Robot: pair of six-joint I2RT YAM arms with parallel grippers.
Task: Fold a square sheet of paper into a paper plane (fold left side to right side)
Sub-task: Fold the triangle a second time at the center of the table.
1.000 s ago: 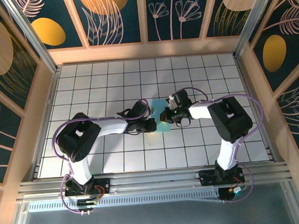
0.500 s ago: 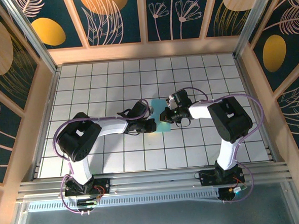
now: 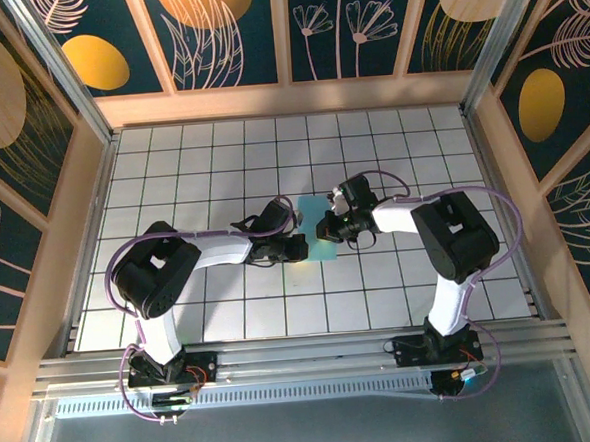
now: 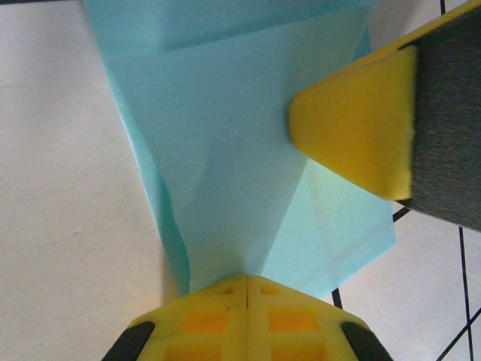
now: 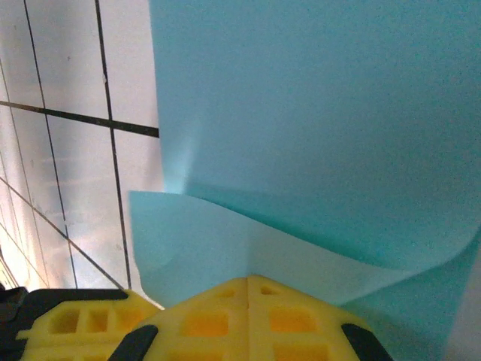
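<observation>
The light-blue square sheet of paper [image 3: 322, 249] lies folded and creased at the table's middle, between my two grippers. In the left wrist view the paper [image 4: 240, 150] narrows down into my left gripper [image 4: 246, 280], whose yellow jaws are shut on its lower edge; from above, that gripper [image 3: 301, 245] is at the sheet's left. My right gripper [image 5: 248, 280] is shut on a lifted, curling flap of the paper [image 5: 316, 113], and from above it [image 3: 325, 227] is over the sheet's right part. A right fingertip [image 4: 353, 128] rests against the paper. The paper plane is not finished yet.
The white grid-tiled table [image 3: 221, 155] is walled by wooden frames at the back and both sides. Both arms reach inward and meet near the centre, their wrists close together. Part of the left gripper's yellow body [image 5: 68, 323] sits right beside my right jaws.
The left jaws closed the last bit onto the paper. The right gripper stayed in place with its flap. The arms otherwise kept their places.
</observation>
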